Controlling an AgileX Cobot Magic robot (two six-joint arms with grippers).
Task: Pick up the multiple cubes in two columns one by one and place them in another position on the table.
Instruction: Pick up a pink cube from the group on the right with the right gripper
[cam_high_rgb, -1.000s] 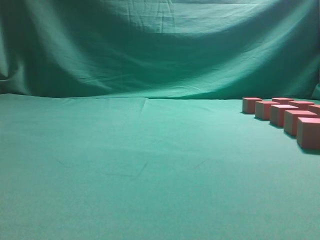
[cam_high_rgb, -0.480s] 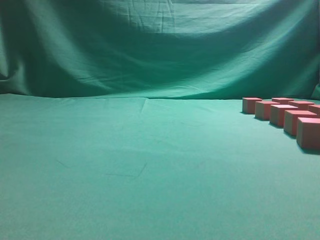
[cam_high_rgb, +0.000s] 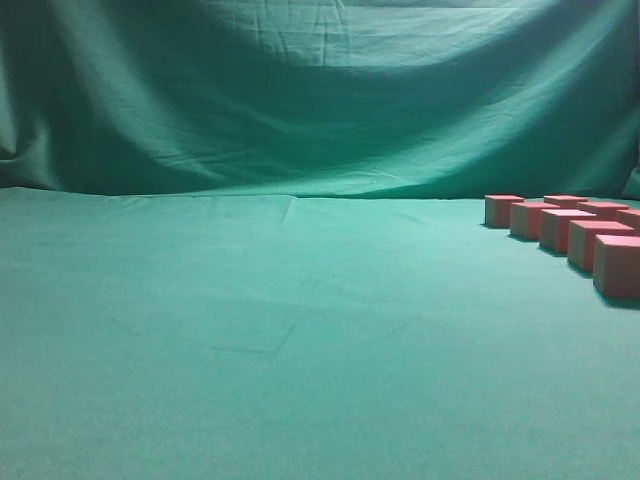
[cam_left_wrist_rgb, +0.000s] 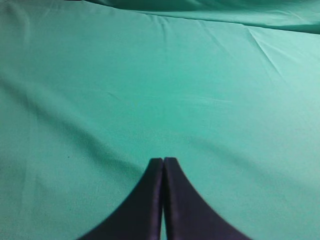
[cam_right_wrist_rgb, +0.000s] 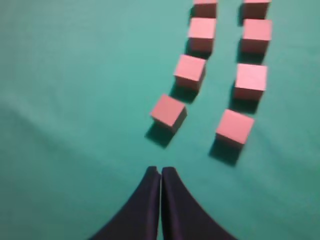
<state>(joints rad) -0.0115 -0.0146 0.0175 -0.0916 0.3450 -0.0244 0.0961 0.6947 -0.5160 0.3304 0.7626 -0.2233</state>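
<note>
Several pinkish-red cubes stand in two columns at the right edge of the green table in the exterior view. The right wrist view shows both columns from above; the nearest cube of the left column is turned askew, and the nearest of the right column sits beside it. My right gripper is shut and empty, above the cloth just short of the nearest cubes. My left gripper is shut and empty over bare cloth. Neither gripper shows in the exterior view.
The green cloth rises as a wrinkled backdrop behind the table. A fold line runs across the cloth in the left wrist view.
</note>
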